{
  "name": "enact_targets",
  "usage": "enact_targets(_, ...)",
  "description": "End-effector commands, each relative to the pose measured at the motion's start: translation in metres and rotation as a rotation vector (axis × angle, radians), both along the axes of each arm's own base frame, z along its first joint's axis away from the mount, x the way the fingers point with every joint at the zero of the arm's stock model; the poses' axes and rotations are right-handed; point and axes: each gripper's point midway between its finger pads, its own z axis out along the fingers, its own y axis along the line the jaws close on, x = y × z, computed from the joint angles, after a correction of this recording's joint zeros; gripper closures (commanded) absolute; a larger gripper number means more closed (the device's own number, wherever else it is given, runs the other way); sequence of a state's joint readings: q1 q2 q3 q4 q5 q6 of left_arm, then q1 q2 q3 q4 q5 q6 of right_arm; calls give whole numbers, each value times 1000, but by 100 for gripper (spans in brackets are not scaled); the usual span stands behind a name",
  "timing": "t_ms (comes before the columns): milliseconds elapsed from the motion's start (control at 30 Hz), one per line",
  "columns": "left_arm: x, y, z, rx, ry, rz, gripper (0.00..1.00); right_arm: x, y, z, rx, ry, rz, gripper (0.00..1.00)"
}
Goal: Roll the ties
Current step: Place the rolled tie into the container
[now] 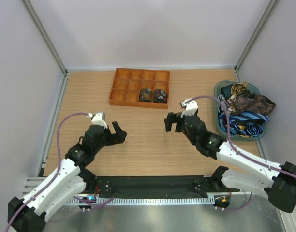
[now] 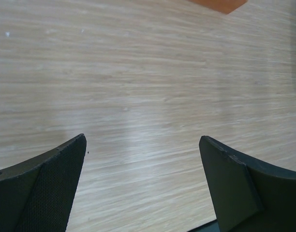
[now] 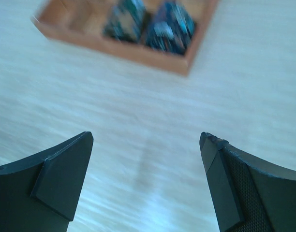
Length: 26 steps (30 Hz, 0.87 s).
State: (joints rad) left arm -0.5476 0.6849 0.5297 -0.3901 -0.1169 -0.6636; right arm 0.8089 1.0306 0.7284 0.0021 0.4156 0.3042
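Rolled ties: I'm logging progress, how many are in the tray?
2, both in the tray's near row: one rolled tie in the third compartment from the left, another rolled tie in the rightmost. None seems hidden.

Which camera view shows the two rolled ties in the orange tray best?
Top external: the rolled ties sit sharp, side by side in the near row of the tray. The right wrist view shows them closer but blurred; the left wrist view shows only a tray corner.

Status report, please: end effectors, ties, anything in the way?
Left end effector, right end effector: open, empty. Two rolled ties in orange tray; loose ties in basket. Nothing blocking.
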Motion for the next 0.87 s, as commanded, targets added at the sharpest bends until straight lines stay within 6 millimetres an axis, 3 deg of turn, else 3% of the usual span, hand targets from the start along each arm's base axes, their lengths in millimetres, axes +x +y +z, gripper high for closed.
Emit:
enact_targets(0, 24, -3, 5, -98, -179, 63, 0, -8, -21, -26, 49, -37, -68, 0)
enact_targets(33, 25, -2, -2, -86, -191, 57, 0, -16, -27, -50, 20, -9, -61, 0)
enact_targets(133, 26, -5, -22, -38, -250, -5, 0, -26, -32, -67, 15, -23, -25, 0)
enact_targets(267, 16, -23, -23, -53, -263, -138, 0, -23, -45, -63, 10, -52, -86, 0)
enact_targets(467, 3, -37, -22, -76, -288, -258, 0, -24, -43, -67, -35, -31, -64, 0)
enact_targets(833, -1, -41, -19, -107, -311, -286, 0, -27, -35, -69, -21, -30, -14, 0)
